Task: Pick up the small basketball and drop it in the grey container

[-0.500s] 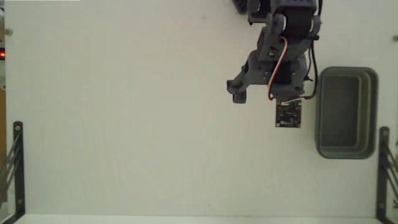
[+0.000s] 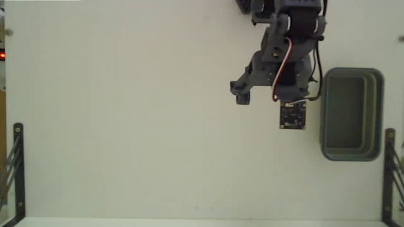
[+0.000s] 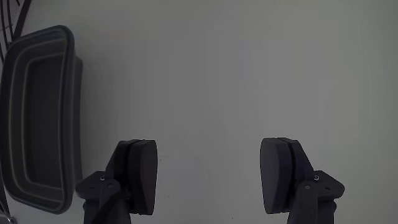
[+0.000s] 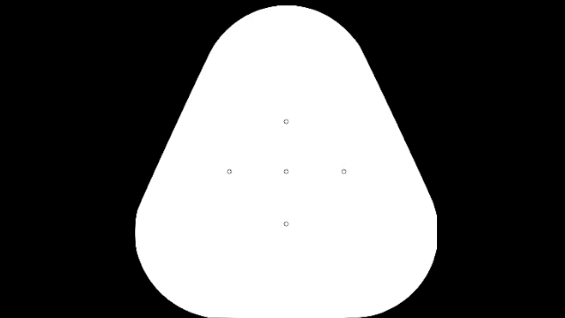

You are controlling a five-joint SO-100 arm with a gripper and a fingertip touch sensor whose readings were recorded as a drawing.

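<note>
Beside grey container (image 3: 37,118) | claw (image 3: 208,177) spread, empty | tub floor seemingly bare

In the fixed view the arm (image 2: 281,57) reaches down from the top edge onto the table (image 2: 126,126), just left of the grey container (image 2: 351,151). In the wrist view the container (image 3: 37,180) lies at far left, left of the gripper (image 3: 211,177), whose jaws stand wide apart over bare table.

White table (image 2: 126,113); black metal brackets at lower left (image 2: 16,167) and lower right (image 2: 390,170) edges.
</note>
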